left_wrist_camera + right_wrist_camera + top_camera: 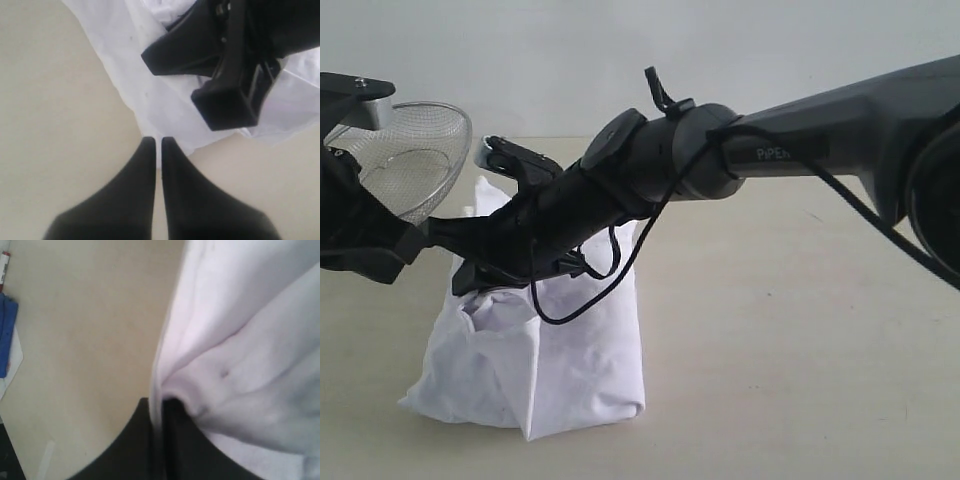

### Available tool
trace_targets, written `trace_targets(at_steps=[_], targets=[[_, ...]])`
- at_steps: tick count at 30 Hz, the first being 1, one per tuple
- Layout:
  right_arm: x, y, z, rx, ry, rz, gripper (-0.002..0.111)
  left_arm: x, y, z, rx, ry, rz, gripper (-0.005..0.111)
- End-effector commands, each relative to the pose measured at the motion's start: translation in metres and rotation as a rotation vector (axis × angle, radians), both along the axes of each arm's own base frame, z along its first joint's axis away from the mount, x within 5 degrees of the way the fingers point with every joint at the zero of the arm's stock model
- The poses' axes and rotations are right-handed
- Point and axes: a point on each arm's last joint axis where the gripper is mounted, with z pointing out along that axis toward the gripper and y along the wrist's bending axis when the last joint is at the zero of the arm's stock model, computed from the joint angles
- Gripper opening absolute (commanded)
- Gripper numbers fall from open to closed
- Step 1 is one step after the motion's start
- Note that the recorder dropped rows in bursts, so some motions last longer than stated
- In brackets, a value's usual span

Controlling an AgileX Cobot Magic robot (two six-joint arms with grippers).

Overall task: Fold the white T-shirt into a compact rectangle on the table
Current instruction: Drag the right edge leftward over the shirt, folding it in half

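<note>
The white T-shirt point(555, 360) hangs in a crumpled bundle, its lower part resting on the table point(790, 350). My right gripper point(472, 280) reaches across to the left and is shut on a fold of the shirt point(240, 355); the cloth is pinched between its black fingers point(135, 440). My left gripper point(157, 141) is shut, fingers side by side. A corner of the shirt point(150, 95) ends right at its tips, and I cannot tell whether it touches them. From the left wrist view the right gripper point(225, 75) shows above the cloth. No lettering shows.
A wire-mesh basket point(405, 160) stands at the back left, close behind the left arm point(360, 235). A black cable point(570, 305) loops down from the right arm over the shirt. A blue object point(6, 335) lies at the table's edge in the right wrist view.
</note>
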Motion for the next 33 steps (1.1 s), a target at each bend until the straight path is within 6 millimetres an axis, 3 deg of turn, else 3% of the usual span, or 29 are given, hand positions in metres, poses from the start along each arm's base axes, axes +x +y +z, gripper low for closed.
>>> trace_targets(at_steps=[1, 12, 14, 19, 20, 22, 27, 33], targets=[[0.0, 0.01, 0.006, 0.022, -0.039, -0.062, 0.0, -0.002, 0.001, 0.001, -0.004, 0.004, 0.012, 0.004], [0.002, 0.017, 0.008, 0.036, -0.067, -0.162, 0.002, -0.002, 0.001, 0.001, -0.002, 0.01, 0.011, 0.004], [0.001, 0.017, 0.008, 0.036, -0.064, -0.159, 0.013, -0.002, 0.001, 0.001, -0.002, 0.01, 0.011, 0.004], [-0.002, 0.018, 0.007, 0.039, -0.045, -0.128, 0.068, -0.003, 0.001, 0.001, -0.001, 0.014, 0.011, 0.004], [-0.003, 0.018, 0.007, 0.04, -0.039, -0.121, 0.073, -0.003, 0.001, 0.001, -0.001, 0.014, 0.011, 0.004], [-0.004, 0.019, 0.007, 0.041, -0.029, -0.105, 0.071, -0.003, 0.001, 0.001, -0.001, 0.014, 0.011, 0.004], [-0.005, 0.018, 0.016, 0.052, -0.038, -0.095, 0.048, -0.004, 0.002, 0.0, 0.018, 0.024, 0.005, 0.004], [-0.004, 0.004, 0.048, 0.036, -0.125, -0.062, 0.02, -0.003, 0.005, 0.0, 0.041, 0.017, 0.019, 0.004]])
